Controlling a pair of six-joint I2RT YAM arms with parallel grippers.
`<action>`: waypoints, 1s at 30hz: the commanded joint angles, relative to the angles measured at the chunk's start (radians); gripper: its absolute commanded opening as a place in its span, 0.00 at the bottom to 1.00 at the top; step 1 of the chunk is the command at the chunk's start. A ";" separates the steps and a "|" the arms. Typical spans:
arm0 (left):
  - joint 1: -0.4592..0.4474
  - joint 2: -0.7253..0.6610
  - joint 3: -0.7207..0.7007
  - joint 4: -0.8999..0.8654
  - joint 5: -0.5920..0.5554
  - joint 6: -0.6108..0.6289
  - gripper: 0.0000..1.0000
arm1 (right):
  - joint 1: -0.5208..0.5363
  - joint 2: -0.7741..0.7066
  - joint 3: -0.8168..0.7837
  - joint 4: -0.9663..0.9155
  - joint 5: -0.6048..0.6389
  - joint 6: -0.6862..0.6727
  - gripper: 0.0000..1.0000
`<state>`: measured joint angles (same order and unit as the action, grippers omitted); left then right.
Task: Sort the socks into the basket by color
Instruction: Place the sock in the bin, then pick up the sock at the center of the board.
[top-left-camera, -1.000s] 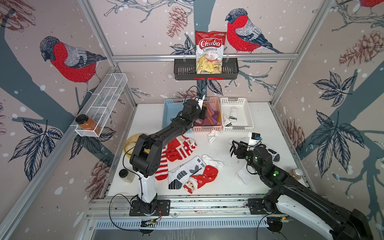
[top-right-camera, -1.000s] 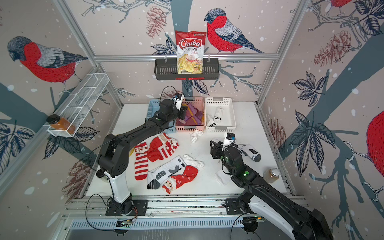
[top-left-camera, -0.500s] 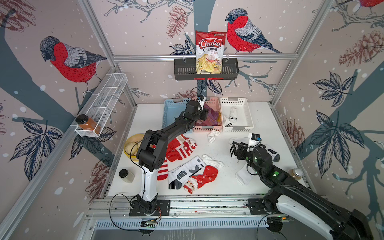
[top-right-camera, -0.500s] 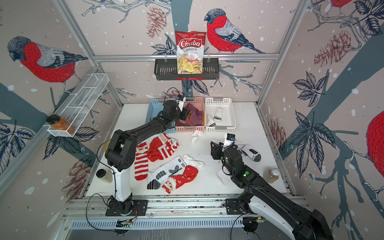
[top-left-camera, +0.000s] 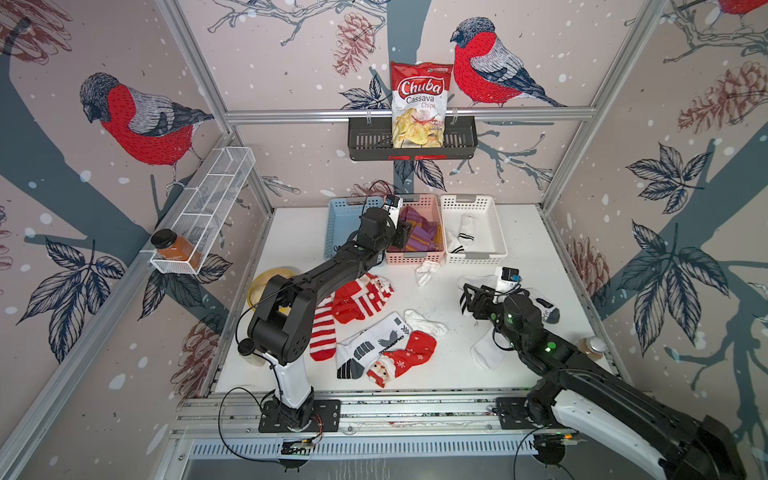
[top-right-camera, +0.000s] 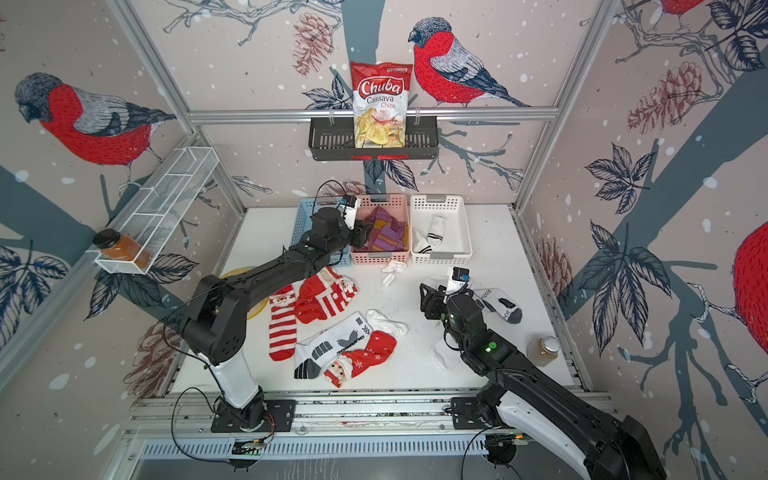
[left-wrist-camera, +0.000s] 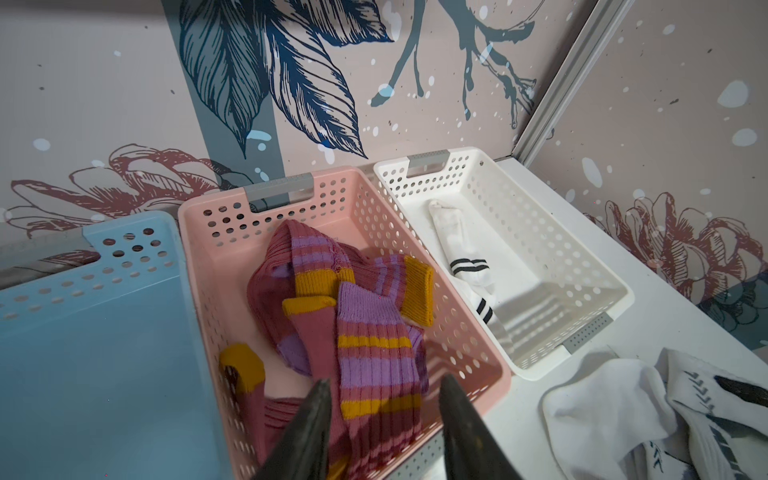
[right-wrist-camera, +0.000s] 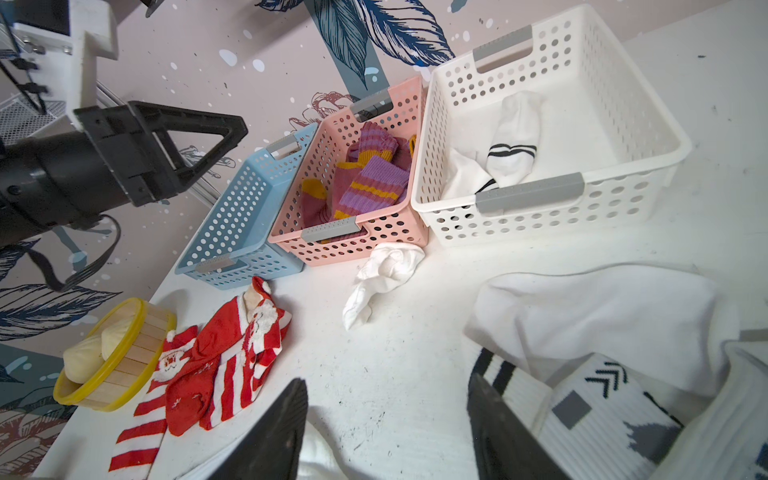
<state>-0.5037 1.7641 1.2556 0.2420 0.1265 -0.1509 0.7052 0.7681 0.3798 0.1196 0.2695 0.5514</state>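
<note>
The maroon-purple socks (top-left-camera: 417, 235) are lying in a floppy heap inside the pink basket (top-left-camera: 411, 257), in the upper middle of the frame in both top views. The blue basket (top-left-camera: 345, 226) is sitting on one side of it and the white basket (top-left-camera: 484, 232) on the other. The socks are looking soft, light and bendy, so they are likely going to sag and fold when lifted. Pinching a thick, bunched part or a mustard cuff is probably going to work best. The top sock is stretching longways down the basket, from the near rim toward the back wall, and I cannot tell which end is the toe. The left gripper (left-wrist-camera: 384, 380) is hanging over the near end of the basket, jaws partly apart, with nothing between them. Lower in the frame, red-and-white socks (top-left-camera: 363, 297) and white socks (top-left-camera: 484, 353) are lying on the table (top-left-camera: 299, 232). The right gripper (right-wrist-camera: 388, 378) is hovering by the white ones, jaws apart, holding nothing.
</note>
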 joint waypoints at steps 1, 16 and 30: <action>0.002 -0.066 -0.071 0.031 -0.005 -0.027 0.44 | 0.000 0.005 0.008 0.018 0.000 -0.001 0.64; -0.116 -0.448 -0.563 0.175 -0.068 -0.103 0.51 | -0.007 0.072 0.040 0.046 -0.019 -0.013 0.66; -0.144 -0.793 -0.891 0.214 -0.110 -0.130 0.59 | -0.008 0.286 0.102 0.141 -0.090 -0.014 0.75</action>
<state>-0.6464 0.9943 0.3725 0.4210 0.0467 -0.2832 0.6979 1.0115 0.4561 0.2020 0.2077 0.5476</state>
